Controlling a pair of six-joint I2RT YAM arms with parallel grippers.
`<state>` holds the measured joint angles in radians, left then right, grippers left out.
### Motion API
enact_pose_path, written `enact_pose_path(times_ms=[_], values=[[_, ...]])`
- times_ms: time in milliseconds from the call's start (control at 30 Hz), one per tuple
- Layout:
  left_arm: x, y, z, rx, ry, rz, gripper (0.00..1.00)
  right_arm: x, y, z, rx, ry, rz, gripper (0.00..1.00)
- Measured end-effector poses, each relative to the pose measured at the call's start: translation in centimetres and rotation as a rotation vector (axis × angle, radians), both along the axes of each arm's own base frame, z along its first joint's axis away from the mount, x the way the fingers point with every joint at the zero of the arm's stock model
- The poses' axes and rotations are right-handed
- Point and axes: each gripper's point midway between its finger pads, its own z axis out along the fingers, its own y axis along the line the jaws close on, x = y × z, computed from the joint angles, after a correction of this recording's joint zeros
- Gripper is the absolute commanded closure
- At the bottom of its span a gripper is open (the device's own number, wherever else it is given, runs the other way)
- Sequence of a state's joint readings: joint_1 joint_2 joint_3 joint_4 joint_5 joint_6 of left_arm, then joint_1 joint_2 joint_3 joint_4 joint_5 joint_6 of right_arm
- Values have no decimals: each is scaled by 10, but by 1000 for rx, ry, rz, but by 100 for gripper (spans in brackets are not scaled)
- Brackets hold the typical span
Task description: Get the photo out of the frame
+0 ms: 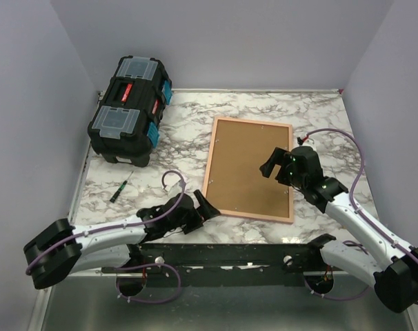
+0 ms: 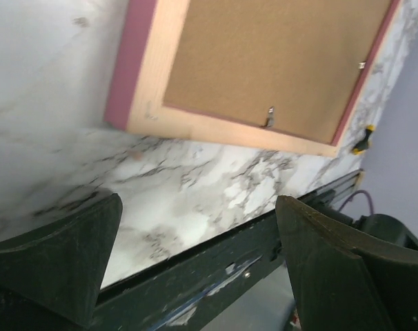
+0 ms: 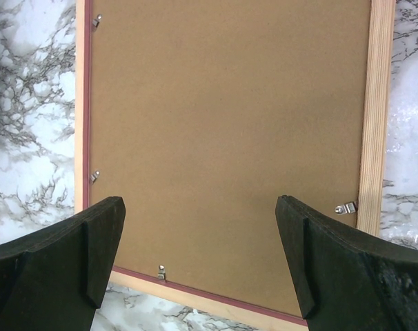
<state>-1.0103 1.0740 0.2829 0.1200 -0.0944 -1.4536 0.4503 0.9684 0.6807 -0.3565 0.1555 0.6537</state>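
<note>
Right gripper [image 1: 271, 164] hangs over the right half of the frame [image 1: 240, 165], jaws spread wide and holding nothing. In its wrist view the fingertips straddle the brown back, with a metal clip [image 3: 345, 207] by the pale wood edge beside the right finger. Left gripper [image 1: 207, 207] sits low off the frame's near-left corner, also wide open and empty, with bare marble between its fingers and the pink edge.

The frame lies flat, back side up, so the photo does not show. Its near edge runs close to the front lip of the table [image 1: 188, 131]. A wide strip of marble stays open on its right, and more on its left toward the screwdriver [image 1: 119, 191]. The toolbox [image 1: 130, 110] stands at the far-left corner, apart from the frame. Its red label is too small to read.
</note>
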Motion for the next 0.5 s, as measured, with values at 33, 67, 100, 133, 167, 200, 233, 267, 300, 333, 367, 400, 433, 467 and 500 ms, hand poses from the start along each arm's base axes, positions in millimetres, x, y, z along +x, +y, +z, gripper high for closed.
enact_pose_path(times_ms=[33, 67, 100, 133, 167, 200, 233, 267, 300, 333, 367, 400, 433, 467, 500], values=[[-2, 4, 0, 21, 5, -3, 1, 0, 0, 0, 1, -2, 1, 0], [-5, 11, 0, 52, 10, -6, 2, 1, 0, 0, 2, -3, 1, 0], [-7, 19, -2, 91, 9, -7, 2, 1, 1, 0, 3, -4, 2, 0], [-8, 29, -1, 133, -1, -5, 2, 1, 1, 1, 4, -5, 4, 0], [-6, 37, 0, 166, -12, -4, 2, 1, 2, 1, 4, -5, 8, 0], [-4, 47, 2, 211, -28, -6, 1, 1, 2, 1, 4, -7, 12, 0], [6, 57, 11, 243, -49, 19, 2, 1, 2, 1, 2, -7, 17, 0], [17, 67, 22, 276, -78, 41, 2, 0, 3, 0, -1, -6, 23, 0], [28, 75, 33, 300, -107, 62, 1, 0, 3, 0, -2, -3, 28, 0], [41, 84, 46, 325, -137, 88, 2, 0, 4, -1, -3, -1, 35, 0], [53, 94, 58, 348, -162, 115, 2, -1, 5, -2, -2, 2, 44, 0], [64, 104, 68, 368, -183, 146, 2, -1, 7, -3, 3, 6, 52, 0], [72, 113, 73, 383, -193, 172, 2, -2, 9, -4, 9, 9, 61, 0], [85, 128, 80, 397, -208, 228, 2, -3, 11, -5, 17, 14, 73, 0], [94, 145, 83, 412, -216, 282, 1, -5, 14, -6, 26, 19, 85, 0]])
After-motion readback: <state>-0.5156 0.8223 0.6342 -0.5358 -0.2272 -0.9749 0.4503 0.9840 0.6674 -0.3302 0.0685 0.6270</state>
